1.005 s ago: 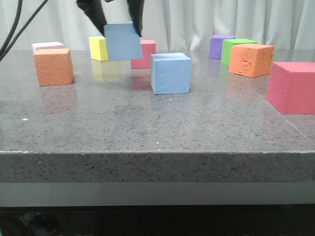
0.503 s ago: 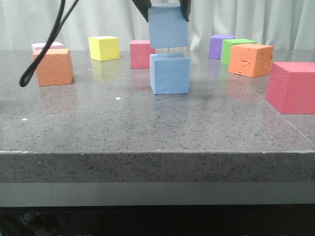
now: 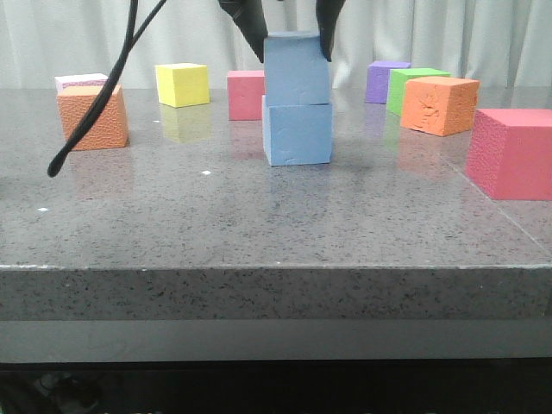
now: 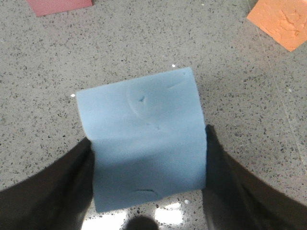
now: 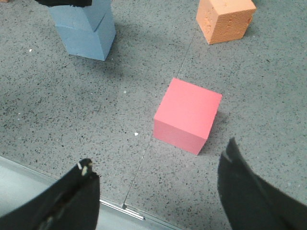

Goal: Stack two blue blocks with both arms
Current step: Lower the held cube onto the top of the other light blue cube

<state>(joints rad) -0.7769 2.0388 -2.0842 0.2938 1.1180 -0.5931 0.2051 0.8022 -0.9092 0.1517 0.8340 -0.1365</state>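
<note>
The upper blue block is seen resting squarely on the lower blue block near the middle of the grey speckled bench, the two faces touching. The upper block is pinched by the left gripper, whose black fingers are pressed against its two opposite sides from above. In the left wrist view the same block is held between the two fingers, with its dented top face fully exposed and only its side faces covered.

The right gripper is held well apart from the stack, over the near right part of the bench; its fingers are spread wide with nothing between them. A pink cube lies on the bench beyond them, and the stack is seen farther off. An orange cube stands to the right of the stack and another orange cube to its left.
</note>
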